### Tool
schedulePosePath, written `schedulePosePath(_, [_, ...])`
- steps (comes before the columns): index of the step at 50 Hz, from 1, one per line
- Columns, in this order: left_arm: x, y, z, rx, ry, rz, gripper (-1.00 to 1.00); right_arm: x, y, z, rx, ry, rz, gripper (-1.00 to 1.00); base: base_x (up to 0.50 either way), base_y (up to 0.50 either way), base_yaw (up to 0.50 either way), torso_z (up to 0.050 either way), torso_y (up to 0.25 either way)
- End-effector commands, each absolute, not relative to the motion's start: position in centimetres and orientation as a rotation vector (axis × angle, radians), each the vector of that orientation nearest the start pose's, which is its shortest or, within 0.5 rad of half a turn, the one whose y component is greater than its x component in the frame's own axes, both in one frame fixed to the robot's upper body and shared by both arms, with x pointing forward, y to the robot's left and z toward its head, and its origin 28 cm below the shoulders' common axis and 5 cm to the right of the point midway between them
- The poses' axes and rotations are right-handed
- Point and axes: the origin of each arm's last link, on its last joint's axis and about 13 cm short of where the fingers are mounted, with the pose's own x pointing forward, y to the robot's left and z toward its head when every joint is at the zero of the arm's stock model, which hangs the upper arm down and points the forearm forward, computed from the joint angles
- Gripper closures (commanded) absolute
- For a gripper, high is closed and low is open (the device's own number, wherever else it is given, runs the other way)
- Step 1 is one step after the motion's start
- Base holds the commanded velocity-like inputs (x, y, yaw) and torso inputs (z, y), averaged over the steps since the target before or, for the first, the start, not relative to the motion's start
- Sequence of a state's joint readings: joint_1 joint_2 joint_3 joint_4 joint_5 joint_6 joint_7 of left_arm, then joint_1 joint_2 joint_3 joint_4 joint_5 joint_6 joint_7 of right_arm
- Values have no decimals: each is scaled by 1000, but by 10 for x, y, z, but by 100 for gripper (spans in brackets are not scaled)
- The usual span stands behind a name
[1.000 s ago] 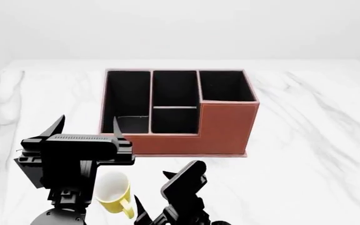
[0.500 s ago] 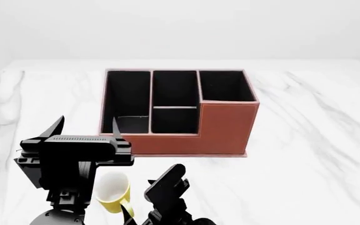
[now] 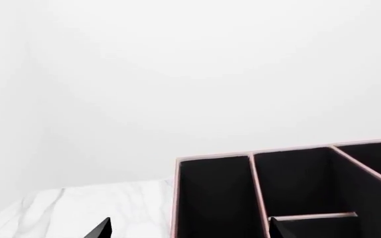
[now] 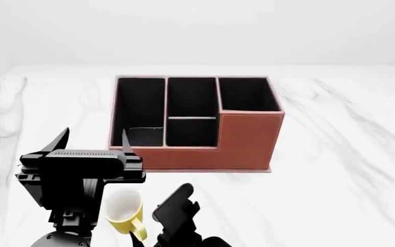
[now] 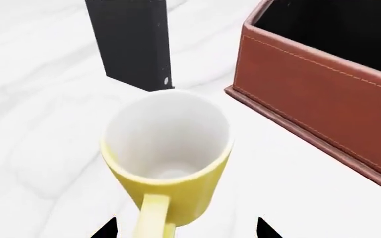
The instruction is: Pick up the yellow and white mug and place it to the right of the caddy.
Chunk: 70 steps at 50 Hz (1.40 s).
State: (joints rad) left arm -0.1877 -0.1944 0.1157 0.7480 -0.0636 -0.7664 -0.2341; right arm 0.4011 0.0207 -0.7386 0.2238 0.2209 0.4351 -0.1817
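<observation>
In the head view, the left gripper (image 4: 91, 144) is raised over the near left part of the white marble table (image 4: 348, 154), its two pointed fingertips well apart and aimed toward the caddy (image 4: 197, 123). The right gripper (image 4: 173, 211) sits low at the near edge, just right of the yellow and white mug (image 4: 123, 212), which stands upright on the table in front of the caddy's left end; whether its jaws are apart cannot be told here. Compared with a second ago, the right gripper has shifted left and lower, closer to the mug, while the left one has barely moved.

The left wrist view shows the caddy's (image 3: 289, 193) black compartments and two dark fingertips (image 3: 101, 230) at the frame's edge.

In the right wrist view, the mug (image 5: 167, 158) stands beside the caddy (image 5: 323, 94), handle toward the camera, with two spread fingertips (image 5: 105, 229) flanking the handle, not touching. A black block (image 5: 132, 42) stands behind it.
</observation>
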Motion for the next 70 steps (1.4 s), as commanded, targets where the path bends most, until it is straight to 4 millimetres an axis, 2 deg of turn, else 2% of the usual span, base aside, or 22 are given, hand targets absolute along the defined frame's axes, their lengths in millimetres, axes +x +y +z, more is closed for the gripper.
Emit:
schedulePosePath(1, [207,213,150,141,-170,86,-100,249,26,8,-153,396,882,-100,0,0,0,0,0])
schedulePosePath(29, [206,214,148,139,-173,81,-100,254,28,-14,-133,470,904,-100,0,0,0,0,0])
schedulePosePath(30, [206,214,148,139,-173,80,-100,254,28,-14,-129,474,904,100,0,0,0,0,0])
schedulePosePath(43, [205,214,148,138,-174,80,-100,252,27,-10,-139,458,899,100,0,0,0,0,0])
schedulePosePath(57, [203,215,150,136,-180,83,-100,242,9,16,-130,379,820,100,0,0,0,0,0])
schedulePosePath(70, [202,215,152,137,-187,88,-100,235,-5,28,-119,345,772,100,0,0,0,0,1])
